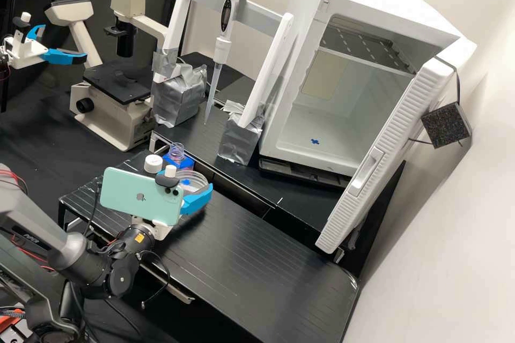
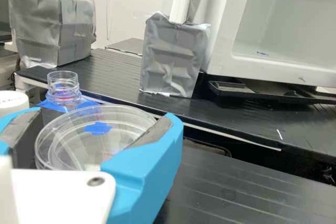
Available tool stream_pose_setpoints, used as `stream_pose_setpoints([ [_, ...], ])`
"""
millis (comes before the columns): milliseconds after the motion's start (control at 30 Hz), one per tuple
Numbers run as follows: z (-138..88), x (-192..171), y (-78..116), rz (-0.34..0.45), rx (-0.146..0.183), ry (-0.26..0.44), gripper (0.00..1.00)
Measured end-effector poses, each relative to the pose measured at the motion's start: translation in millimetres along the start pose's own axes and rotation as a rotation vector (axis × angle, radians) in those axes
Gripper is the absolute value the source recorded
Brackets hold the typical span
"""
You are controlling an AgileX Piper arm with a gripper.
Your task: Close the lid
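White gripper (image 1: 186, 181) clamped on a clear petri dish (image 1: 196, 177) over the black bench.
Its bright blue fingers (image 2: 152, 166) press the dish's round wall from opposite sides, dark pads against the plastic (how the lid sits on it cannot be told), and a blue mark (image 2: 98, 128) shows through the dish; taking the high view as a clock face centred on the dish, a white screw cap (image 1: 153, 164) is near at ten o'clock, an open-necked clear bottle (image 1: 176, 150) close by at eleven, a racked pipette (image 1: 222, 48) well apart at twelve, a microscope (image 1: 110, 112) between ten and eleven, and an open white chamber (image 1: 322, 128) at two.
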Motion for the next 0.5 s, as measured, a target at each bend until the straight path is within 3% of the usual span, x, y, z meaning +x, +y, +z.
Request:
stream_pose_setpoints([
  [500,3.8,2.3,-0.7,0.000,0.028,-0.006,0.00],
])
